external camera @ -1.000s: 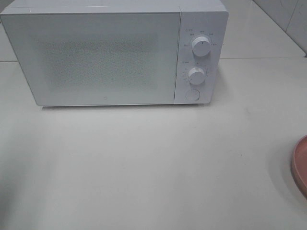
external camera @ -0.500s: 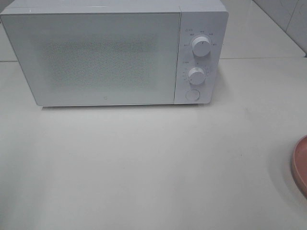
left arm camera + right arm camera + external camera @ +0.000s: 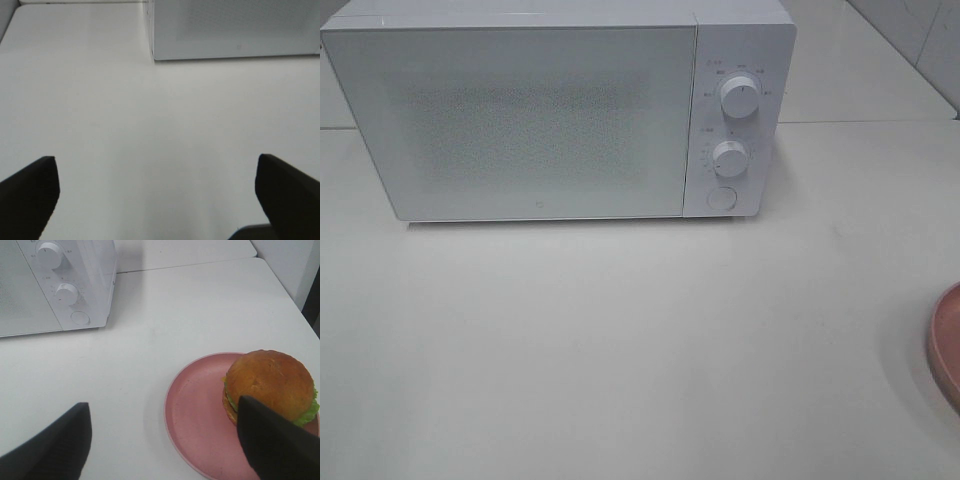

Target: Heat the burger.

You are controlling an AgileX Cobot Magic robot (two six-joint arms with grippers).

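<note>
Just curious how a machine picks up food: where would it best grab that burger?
Probably across the bun's round sides, coming from above. The burger sits upright on the plate, its dome offering no edge, and the open right gripper looks wide enough.

Small markings ringed around two knobs (image 3: 741, 97) on the right panel of the microwave (image 3: 550, 110), too blurred to read. A tiny mark low on the door (image 3: 541, 207), also unreadable. No legible text, brand or number anywhere else.
</note>
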